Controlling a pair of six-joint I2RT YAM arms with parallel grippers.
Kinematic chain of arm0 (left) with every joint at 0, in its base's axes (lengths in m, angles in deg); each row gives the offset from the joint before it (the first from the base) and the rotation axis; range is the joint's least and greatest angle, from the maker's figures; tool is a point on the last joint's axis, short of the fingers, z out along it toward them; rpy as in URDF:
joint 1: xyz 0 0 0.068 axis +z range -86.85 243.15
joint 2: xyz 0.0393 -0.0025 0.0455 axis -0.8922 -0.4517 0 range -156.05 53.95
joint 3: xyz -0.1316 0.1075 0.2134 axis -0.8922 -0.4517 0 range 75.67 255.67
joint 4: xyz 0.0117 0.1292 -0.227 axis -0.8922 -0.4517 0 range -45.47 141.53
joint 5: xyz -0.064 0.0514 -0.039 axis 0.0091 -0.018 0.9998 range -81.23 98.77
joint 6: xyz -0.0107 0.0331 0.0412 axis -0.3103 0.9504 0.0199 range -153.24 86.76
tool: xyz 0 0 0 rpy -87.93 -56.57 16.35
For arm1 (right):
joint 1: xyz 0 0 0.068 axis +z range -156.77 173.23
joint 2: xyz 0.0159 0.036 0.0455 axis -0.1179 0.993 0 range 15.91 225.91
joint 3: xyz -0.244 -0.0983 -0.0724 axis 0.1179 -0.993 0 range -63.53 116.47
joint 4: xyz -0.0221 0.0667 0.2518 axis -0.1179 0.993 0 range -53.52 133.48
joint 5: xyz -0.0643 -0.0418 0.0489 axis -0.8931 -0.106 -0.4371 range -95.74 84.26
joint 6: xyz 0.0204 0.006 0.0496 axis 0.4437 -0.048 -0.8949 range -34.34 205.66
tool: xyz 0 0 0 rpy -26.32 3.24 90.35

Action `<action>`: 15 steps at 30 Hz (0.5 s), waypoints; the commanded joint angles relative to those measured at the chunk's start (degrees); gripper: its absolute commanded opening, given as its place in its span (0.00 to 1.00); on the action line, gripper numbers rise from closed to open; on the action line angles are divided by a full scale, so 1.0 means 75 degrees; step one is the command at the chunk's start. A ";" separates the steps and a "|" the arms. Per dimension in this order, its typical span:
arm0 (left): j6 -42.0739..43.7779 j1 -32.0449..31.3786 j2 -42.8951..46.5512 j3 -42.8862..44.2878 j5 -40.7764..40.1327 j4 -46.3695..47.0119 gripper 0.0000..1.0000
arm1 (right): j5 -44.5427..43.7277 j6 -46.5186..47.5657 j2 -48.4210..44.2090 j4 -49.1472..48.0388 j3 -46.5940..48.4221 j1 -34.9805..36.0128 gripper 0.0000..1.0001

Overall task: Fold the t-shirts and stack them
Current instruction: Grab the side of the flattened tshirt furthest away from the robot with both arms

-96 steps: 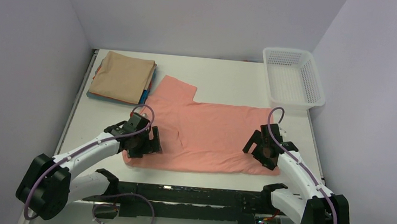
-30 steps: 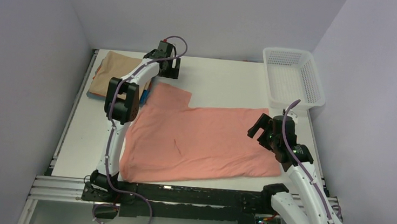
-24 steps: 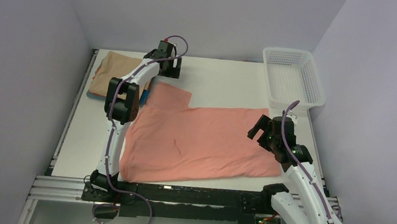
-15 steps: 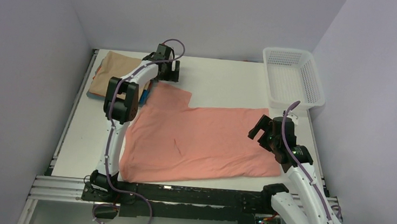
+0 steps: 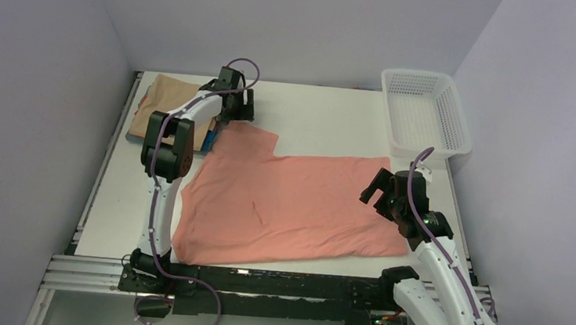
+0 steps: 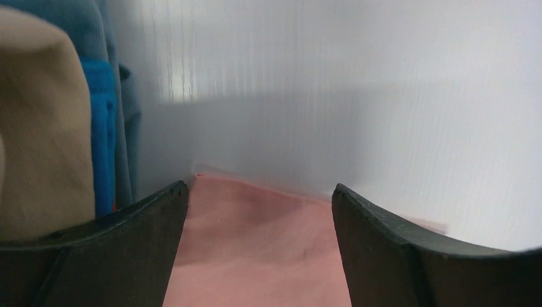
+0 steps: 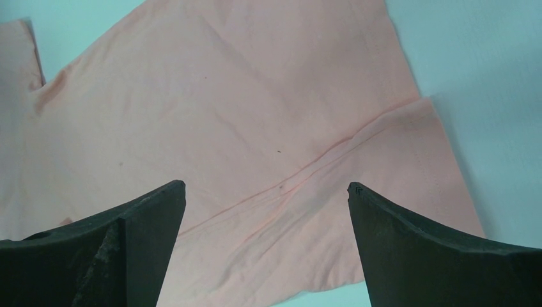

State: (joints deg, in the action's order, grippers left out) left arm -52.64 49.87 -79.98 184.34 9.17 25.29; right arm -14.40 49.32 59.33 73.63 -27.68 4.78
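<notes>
Claws parted over the pink shirt, the left one out at the far sleeve

Top view: three seconds ago both arms crouched at the shirt's near hem. Now the left arm is stretched across the table (image 5: 328,115) and the left claw (image 5: 238,109) sits at the far left, having slid a little leftward and nearer in the last half second. It is just past the far sleeve of the salmon-pink t-shirt (image 5: 289,198) and beside the folded stack topped by the tan t-shirt (image 5: 156,108). The right claw (image 5: 377,190) has lifted off the hem and hangs at the shirt's right edge, hardly changed over the last second. The pink shirt lies spread flat across the middle of the white table, its left edge slanting. A white mesh basket (image 5: 427,112) stands at the far right corner, apart from the cloth. Plain pale walls close in three sides.

Left wrist view: the left claw (image 6: 259,192) is parted, low over the sleeve's edge of the salmon-pink t-shirt (image 6: 255,262), with bare table (image 6: 358,96) beyond. The tan t-shirt (image 6: 38,128) and a blue folded edge (image 6: 102,128) are stacked just to the left.

Right wrist view: the right claw (image 7: 265,185) is spread wide above the salmon-pink t-shirt (image 7: 224,115), gripping nothing; a seam runs slantwise between the fingers, and table (image 7: 492,96) shows at right
</notes>
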 commanded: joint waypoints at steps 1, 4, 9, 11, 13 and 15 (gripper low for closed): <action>-0.0367 -0.0121 0.0185 -0.0613 0.0292 -0.0920 0.84 | -0.0172 0.0124 -0.0076 -0.0259 -0.0076 -0.0012 1.00; -0.0312 -0.0241 0.0253 -0.0687 0.0201 -0.0969 0.79 | -0.0091 0.0111 -0.0031 -0.0332 -0.0117 -0.0019 1.00; -0.0245 -0.0453 0.0090 -0.0402 -0.0203 -0.1227 0.69 | -0.0084 0.0124 0.0005 -0.0350 -0.0164 -0.0016 1.00; -0.0213 -0.0526 -0.0037 -0.0198 -0.0404 -0.1386 0.59 | -0.0154 0.0117 0.0009 -0.0353 -0.0179 -0.0017 1.00; -0.0149 -0.0588 -0.0163 -0.0003 -0.0567 -0.1517 0.44 | -0.0248 0.0111 0.0029 -0.0348 -0.0179 -0.0014 1.00; -0.0071 -0.0618 -0.0267 0.0181 -0.0665 -0.1660 0.34 | -0.0356 0.0105 0.0095 -0.0344 -0.0148 -0.0017 1.00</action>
State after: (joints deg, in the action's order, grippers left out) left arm -53.47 46.53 -78.67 183.22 5.44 19.41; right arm -14.69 49.52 59.52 72.82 -28.79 4.78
